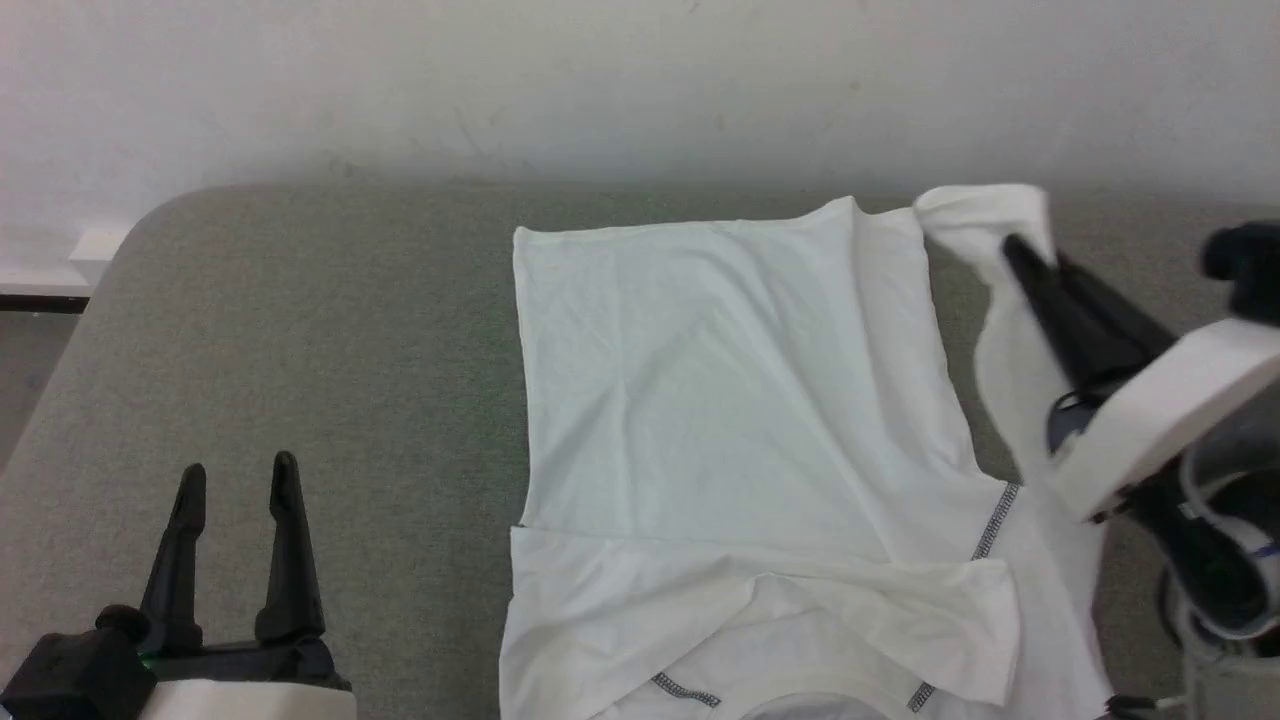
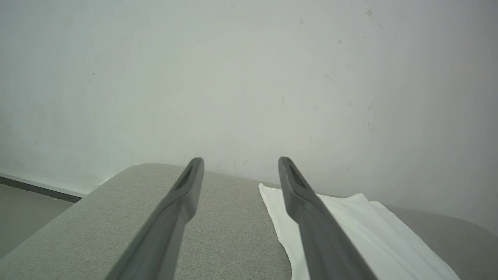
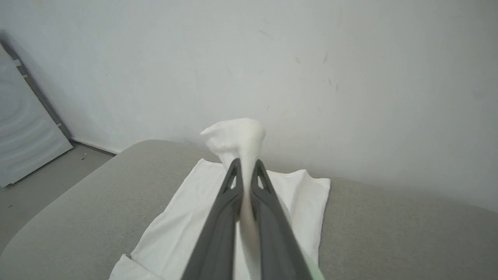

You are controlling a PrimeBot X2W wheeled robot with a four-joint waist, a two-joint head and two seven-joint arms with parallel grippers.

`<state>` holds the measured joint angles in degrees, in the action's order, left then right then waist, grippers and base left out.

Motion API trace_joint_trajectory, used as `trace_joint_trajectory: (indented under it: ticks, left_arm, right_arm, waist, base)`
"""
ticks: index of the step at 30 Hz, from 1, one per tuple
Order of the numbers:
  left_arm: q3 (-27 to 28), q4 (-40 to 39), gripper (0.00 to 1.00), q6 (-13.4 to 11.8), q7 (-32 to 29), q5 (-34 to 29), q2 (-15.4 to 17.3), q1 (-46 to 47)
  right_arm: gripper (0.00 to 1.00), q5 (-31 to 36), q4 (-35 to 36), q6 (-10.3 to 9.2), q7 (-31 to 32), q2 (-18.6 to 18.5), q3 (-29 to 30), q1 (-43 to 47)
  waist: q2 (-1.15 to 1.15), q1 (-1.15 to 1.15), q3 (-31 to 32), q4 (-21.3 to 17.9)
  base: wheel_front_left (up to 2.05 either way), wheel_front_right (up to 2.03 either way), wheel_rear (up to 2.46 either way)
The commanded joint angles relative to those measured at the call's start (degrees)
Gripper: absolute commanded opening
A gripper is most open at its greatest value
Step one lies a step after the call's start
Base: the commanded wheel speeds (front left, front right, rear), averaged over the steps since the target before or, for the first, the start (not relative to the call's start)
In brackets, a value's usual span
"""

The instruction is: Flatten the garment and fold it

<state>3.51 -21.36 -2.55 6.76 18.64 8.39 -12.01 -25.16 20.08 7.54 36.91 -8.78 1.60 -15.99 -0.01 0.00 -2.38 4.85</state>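
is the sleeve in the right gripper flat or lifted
Lifted. The right gripper is shut on the sleeve, its end sticking up past the fingertips; the rest of the garment lies on the grey surface.

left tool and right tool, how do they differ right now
The left tool is open, with a clear gap between its fingers; the right tool is shut on a sleeve of the garment. The left tool holds nothing and sits beside the garment; the right tool holds the sleeve end up off the grey surface. Both have long dark fingers.
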Motion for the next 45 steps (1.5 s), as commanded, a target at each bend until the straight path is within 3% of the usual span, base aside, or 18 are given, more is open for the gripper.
trace_joint_trajectory:
  ticks: [1, 7, 13, 22, 31, 32, 33, 41, 45]
  left_arm:
    - [-0.3, -0.2, 1.0, 0.0, -0.1, -0.2, 0.0, -0.6]
    - [-0.7, 0.0, 1.0, 0.1, 0.0, 0.1, 0.0, 0.1]
    - [-1.5, 0.8, 1.0, 0.3, 0.4, 0.5, -0.2, 1.8]
    - [-2.9, 3.7, 1.0, 0.9, 1.4, 1.0, -0.6, 3.9]
    - [-4.5, 5.5, 1.0, 1.4, 1.2, 0.9, -0.6, 5.4]
    - [-4.7, 5.7, 1.0, 1.4, 1.1, 0.9, -0.6, 5.6]
    - [-4.9, 5.9, 1.0, 1.4, 1.1, 0.9, -0.6, 5.7]
    - [-4.8, 5.9, 1.0, 1.1, 0.6, 0.8, 0.1, 5.7]
    - [-4.4, 4.9, 1.0, 0.8, 0.3, 0.8, 0.6, 5.0]
  right_arm:
    - [0.0, 0.3, 0.3, -0.05, 0.4, 1.0, -2.7, 0.9]
    - [0.0, -0.1, -3.3, -0.05, -1.0, 3.6, -15.4, 0.9]
    - [0.0, 2.7, -12.3, -0.05, -6.4, 4.5, -24.9, 0.3]
    - [0.0, 6.5, -32.6, -0.05, -16.9, 5.8, -32.5, -1.0]
    - [0.0, 3.6, -47.9, -0.05, -22.5, 5.9, -37.4, -4.6]
    - [0.31, 3.0, -49.1, -0.05, -23.2, 5.9, -37.7, -5.0]
    - [1.0, 2.5, -50.2, -0.05, -23.8, 5.9, -38.1, -5.5]
    - [1.0, -6.4, -49.4, -0.05, -24.8, 5.9, -40.3, -8.8]
    - [1.0, -6.0, -46.1, -0.05, -25.5, 5.9, -36.6, -10.3]
  waist:
    - [0.01, 0.0, 0.2, 0.9]
    - [0.01, 0.0, -1.4, 2.7]
    - [0.01, 0.0, -3.8, 5.2]
    - [0.01, 0.0, -5.1, 8.5]
    - [0.01, 0.0, -4.8, 10.9]
    - [0.01, 0.0, -4.7, 11.1]
    - [0.01, 0.0, -4.7, 11.2]
    - [0.01, 0.0, -3.2, 8.9]
    - [0.01, 0.0, -2.8, 6.5]
  base:
    - [0.0, 0.0, 0.0]
    - [0.0, 0.0, 0.0]
    - [0.0, 0.0, 0.0]
    - [0.0, 0.0, 0.0]
    - [0.0, 0.0, 0.0]
    - [0.0, 0.0, 0.0]
    - [0.0, 0.0, 0.0]
    - [0.0, 0.0, 0.0]
    - [0.0, 0.0, 0.0]
